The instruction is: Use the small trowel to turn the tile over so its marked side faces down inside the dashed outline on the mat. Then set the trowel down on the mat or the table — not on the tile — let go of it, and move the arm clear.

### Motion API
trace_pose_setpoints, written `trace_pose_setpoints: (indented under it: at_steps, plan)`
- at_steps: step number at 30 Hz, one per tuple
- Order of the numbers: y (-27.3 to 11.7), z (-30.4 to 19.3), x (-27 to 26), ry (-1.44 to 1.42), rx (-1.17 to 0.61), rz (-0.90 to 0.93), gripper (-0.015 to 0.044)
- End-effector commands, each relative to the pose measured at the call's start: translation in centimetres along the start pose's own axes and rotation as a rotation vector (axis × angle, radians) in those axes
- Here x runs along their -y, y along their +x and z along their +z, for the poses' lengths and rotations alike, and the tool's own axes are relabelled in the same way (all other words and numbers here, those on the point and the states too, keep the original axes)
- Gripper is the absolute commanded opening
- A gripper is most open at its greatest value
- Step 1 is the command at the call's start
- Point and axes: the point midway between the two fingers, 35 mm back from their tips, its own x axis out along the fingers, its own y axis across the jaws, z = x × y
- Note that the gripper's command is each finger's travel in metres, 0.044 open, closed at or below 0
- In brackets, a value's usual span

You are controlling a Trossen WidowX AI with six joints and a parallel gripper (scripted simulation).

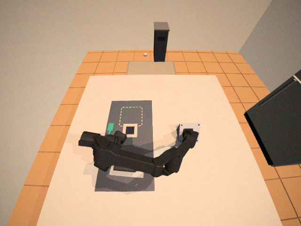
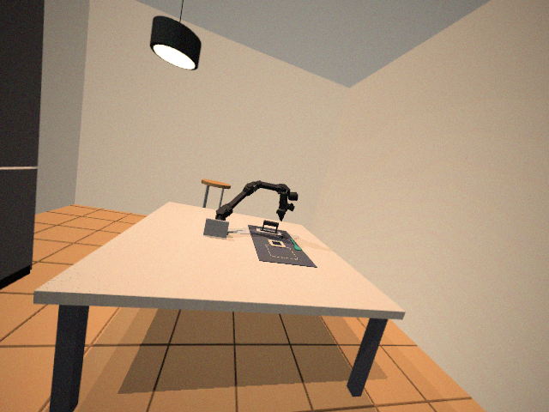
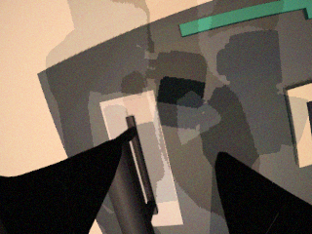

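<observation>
Since the trowel [image 1: 124, 168] [image 2: 270, 222] [image 3: 171, 205] lies flat with its handle raised, the gripper [image 2: 280, 219] [image 3: 170, 152] hangs above it, partway open and empty, probably to grasp there; tile [image 1: 130, 130] [image 2: 277, 243] [image 3: 299, 132] dark square up, mostly outside the outline [image 1: 131, 107] [image 2: 283, 257], flip still to do

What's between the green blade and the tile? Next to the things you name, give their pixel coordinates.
Only the mat [image 1: 146, 109] [image 2: 264, 255] [image 3: 60, 93] shows between the green blade [image 1: 110, 126] [image 2: 297, 247] [image 3: 309, 11] and the tile [image 1: 130, 130] [image 2: 277, 243] [image 3: 296, 122]; the top view shows that strip best.

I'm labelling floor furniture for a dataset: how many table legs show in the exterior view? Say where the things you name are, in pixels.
2: one at the near left [image 2: 69, 350], one at the near right [image 2: 367, 356]. Others may be hidden.
</observation>
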Motion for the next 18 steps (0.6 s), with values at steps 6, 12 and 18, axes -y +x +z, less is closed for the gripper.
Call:
trace_pose_setpoints:
  at_steps: [6,12,18]
  plan:
    - [0.8,-5.9,-3.4,-0.291,-0.117,-0.059,0.0270]
    - [0.9,-7.5,-4.2,-0.369,-0.151,-0.070,0.0270]
    - [1.5,-7.6,-4.1,-0.366,-0.152,-0.070,0.0270]
